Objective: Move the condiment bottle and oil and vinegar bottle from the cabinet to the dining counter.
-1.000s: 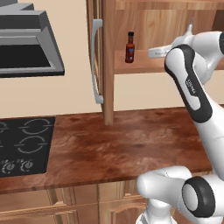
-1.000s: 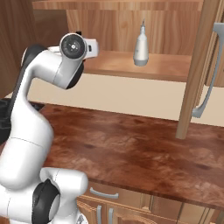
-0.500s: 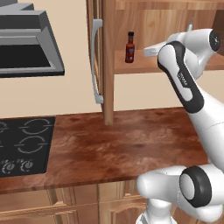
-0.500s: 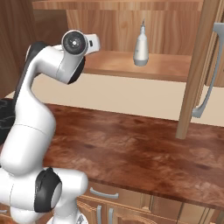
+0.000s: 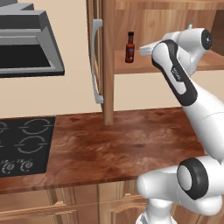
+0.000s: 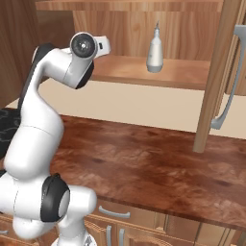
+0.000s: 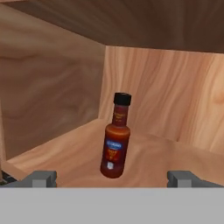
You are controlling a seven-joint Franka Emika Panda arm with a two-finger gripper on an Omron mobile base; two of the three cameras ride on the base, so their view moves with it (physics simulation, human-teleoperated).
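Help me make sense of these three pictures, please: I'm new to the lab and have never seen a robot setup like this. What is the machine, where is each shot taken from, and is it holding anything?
It is a rendered kitchen with a white robot arm on a base that can drive. Two pictures come from cameras on that base, behind the arm to its left and right, looking forward over a reddish-brown counter with a black stovetop. The third comes from a camera on the hand, looking along the end effector, whose two dark fingertips stand wide apart: it is open and holds nothing. It faces into the open wooden cabinet. On the cabinet's shelf stand a small red-brown condiment bottle, straight ahead of the hand, and, further along, a pale oil and vinegar bottle with a thin spout.
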